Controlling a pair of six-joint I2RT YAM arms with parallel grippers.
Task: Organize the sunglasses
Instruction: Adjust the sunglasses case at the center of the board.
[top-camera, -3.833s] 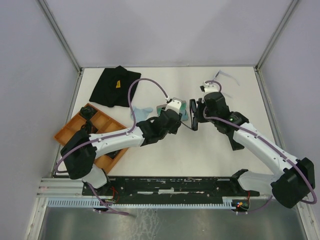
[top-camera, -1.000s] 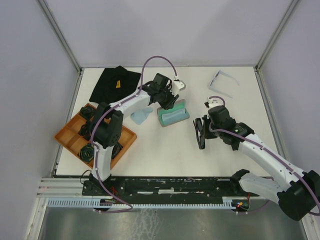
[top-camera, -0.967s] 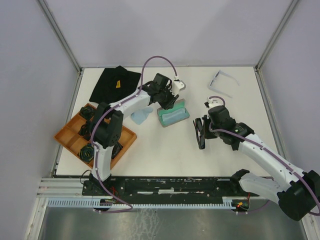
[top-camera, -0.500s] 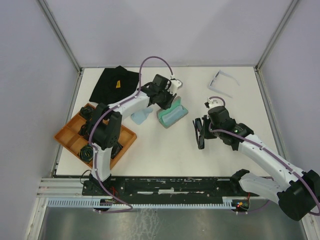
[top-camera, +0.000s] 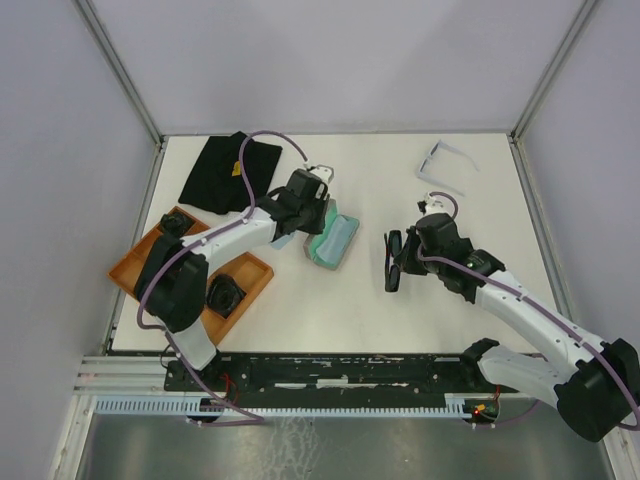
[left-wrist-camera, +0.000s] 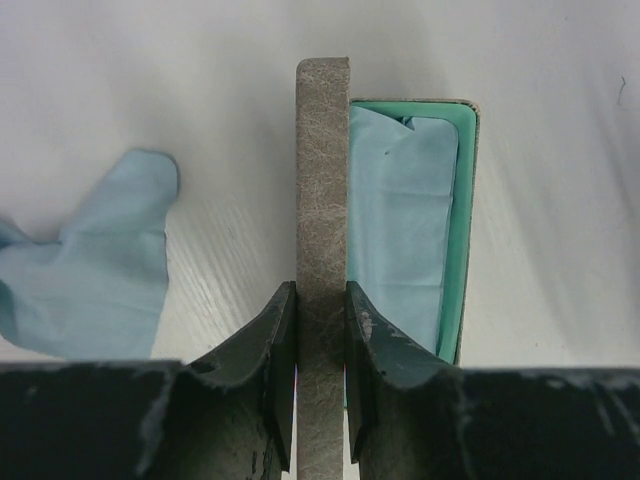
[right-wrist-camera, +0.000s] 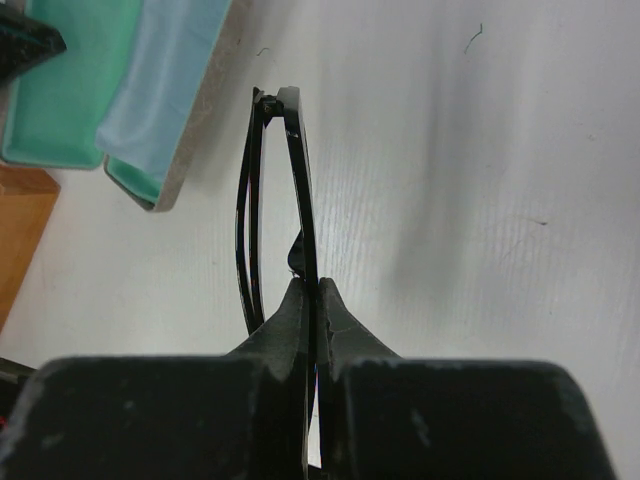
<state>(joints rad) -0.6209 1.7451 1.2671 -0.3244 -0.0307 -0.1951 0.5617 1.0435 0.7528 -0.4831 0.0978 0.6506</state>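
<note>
Top external view, right of centre: the black sunglasses (top-camera: 393, 262) are folded and held in the right jaws, which are pressed together on the frame. The long axis of the pair runs nearly up-down in the frame, its top leaning slightly right. In the right wrist view the pair extends straight up from the jaws, gripped near its middle with the hinge end toward the top of the frame. Whether its lower edge touches the desk (top-camera: 330, 310) cannot be told.

The open case (top-camera: 322, 257) lies left of the pair, near but apart. Its long axis slants from upper right to lower left, so it is out of line with the glasses. In the right wrist view it occupies the upper-left corner. By judgement, the coming move turns on carrying the pair leftward and rotating it until its long axis matches the trough of the case. The right arm (top-camera: 520, 300), already holding the pair, is the nearer one.

In the left wrist view the left jaws are clamped on the upright grey wall of the case. The green lining and a folded blue cloth (left-wrist-camera: 400, 200) lie to its right, and a loose cloth (left-wrist-camera: 95, 270) lies on the desk at the left.

The pale sunglasses (top-camera: 430, 160) lie on the desk at the upper right, well apart from both jaws.
</note>
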